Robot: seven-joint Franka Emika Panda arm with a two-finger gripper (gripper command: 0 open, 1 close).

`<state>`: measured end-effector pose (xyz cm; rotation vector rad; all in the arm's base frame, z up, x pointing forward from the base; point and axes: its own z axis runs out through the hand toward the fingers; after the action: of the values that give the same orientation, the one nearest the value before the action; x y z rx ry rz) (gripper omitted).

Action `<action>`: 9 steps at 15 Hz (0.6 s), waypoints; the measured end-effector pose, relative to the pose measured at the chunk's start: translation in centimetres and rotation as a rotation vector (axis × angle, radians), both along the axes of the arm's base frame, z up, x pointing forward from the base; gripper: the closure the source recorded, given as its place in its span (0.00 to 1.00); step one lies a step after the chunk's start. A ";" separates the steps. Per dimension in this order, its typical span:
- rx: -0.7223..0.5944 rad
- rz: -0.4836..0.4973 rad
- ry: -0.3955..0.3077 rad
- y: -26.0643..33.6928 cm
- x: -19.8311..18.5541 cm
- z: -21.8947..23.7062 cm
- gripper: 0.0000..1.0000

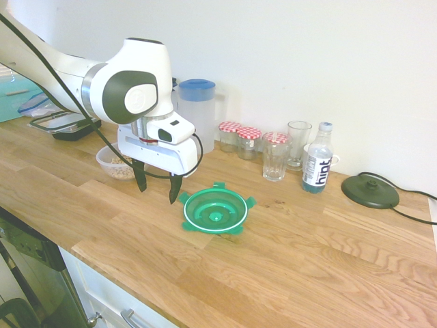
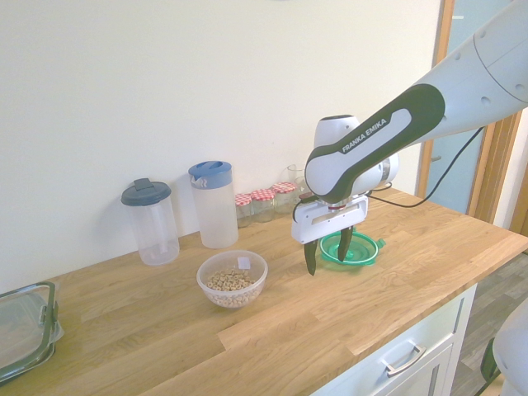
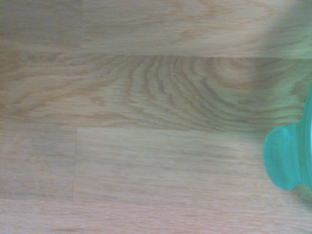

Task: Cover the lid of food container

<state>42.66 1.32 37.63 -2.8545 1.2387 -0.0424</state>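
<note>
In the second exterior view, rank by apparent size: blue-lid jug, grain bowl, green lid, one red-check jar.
1. Blue-lid jug, tallest.
2. Grain bowl.
3. Green lid, partly hidden behind the gripper; it looks slightly smaller than the bowl, but it lies farther away, so that order is unsure.
4. Red-check jar, clearly smallest.

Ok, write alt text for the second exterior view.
A white robot arm's open two-finger gripper hangs above a wooden countertop, between a round green plastic lid and a small clear plastic bowl of beige grains. Two lidded clear jugs and red-checked jars stand along the wall.
</note>
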 end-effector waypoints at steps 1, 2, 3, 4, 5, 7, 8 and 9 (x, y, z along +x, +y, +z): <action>-0.002 0.002 0.001 0.0 0.0 0.0 0.00; -0.008 0.008 0.001 0.0 0.0 0.0 0.00; -0.009 0.014 -0.002 -0.2 0.1 0.1 0.00; 0.001 0.023 -0.010 -0.5 0.3 0.4 0.00; 0.028 0.042 -0.014 -1.2 0.7 1.1 0.00; 0.092 0.107 0.015 -3.6 1.2 3.2 0.00; 0.133 0.134 0.032 -5.3 1.4 4.5 0.00; 0.178 0.158 0.047 -7.1 1.6 5.7 0.00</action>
<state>44.25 -5.73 43.28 -2.8014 0.9658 0.1325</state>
